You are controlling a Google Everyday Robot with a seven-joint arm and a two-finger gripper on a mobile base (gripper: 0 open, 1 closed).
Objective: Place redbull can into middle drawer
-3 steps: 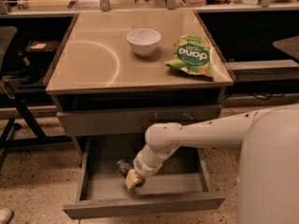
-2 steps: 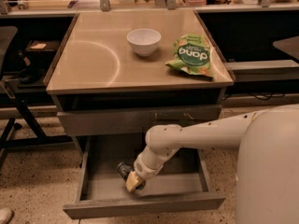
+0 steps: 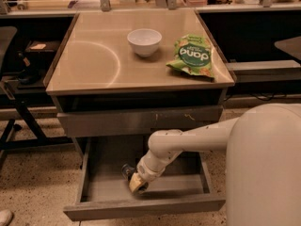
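Hanging low, the gripper (image 3: 137,184) is sitting inside the open middle drawer (image 3: 103,192), close over the grey floor and nearer the front panel than the back. From this view one cannot tell whether it is clamping something or has let go. The redbull can (image 3: 127,170) is showing as a small dark, shiny shape at about ten o'clock of the gripper. It is right against the gripper and well within the drawer's side walls. Whether the can is resting on the floor or is being held just off it cannot be told.

Over the last second the arm is shifting a little. The gripper and the can are moving slightly right and down in the drawer, and the arm (image 3: 188,142) is staying bent the same way from the robot's body (image 3: 268,168) at four o'clock. That motion suggests the arm is still lowering the can to the drop point. The can is already inside the right compartment, so what probably remains after that is a clean release and a lift straight out, without knocking the can over or dragging it along.

Above, at twelve o'clock of the gripper, the drawer front (image 3: 141,120) with small orange scuffs is staying shut. Higher still, the surface (image 3: 89,65) is carrying the white bowl (image 3: 144,41) and, at three o'clock of the bowl, the green snack bag (image 3: 192,55). Both are lying where they were, well apart from the work below.
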